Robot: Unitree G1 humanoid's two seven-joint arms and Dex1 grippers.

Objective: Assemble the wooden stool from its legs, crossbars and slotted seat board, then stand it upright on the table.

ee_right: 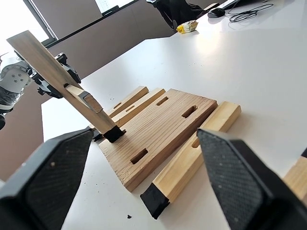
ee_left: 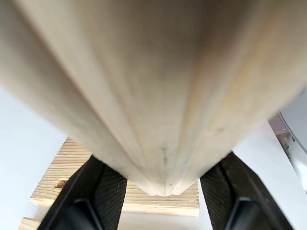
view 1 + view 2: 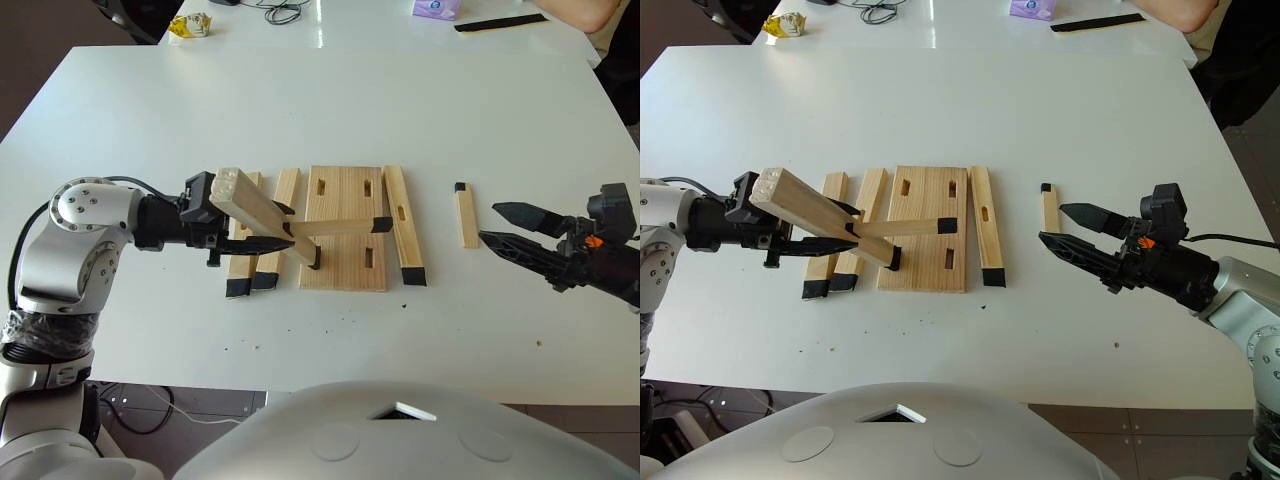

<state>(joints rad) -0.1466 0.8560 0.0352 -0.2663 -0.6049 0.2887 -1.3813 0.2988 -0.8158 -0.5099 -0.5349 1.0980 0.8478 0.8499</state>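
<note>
The slotted seat board lies flat at the table's middle. My left gripper is shut on a wooden leg, held tilted with its black-tipped lower end on the board's near left corner. A crossbar sticks out sideways from that leg over the board. Two more legs lie left of the board, and one slotted leg lies along its right side. A short crossbar lies further right. My right gripper hovers open just right of it, holding nothing.
The white table has bare room behind and in front of the parts. At its far edge lie a yellow wrapper, cables, a purple box and a black strip.
</note>
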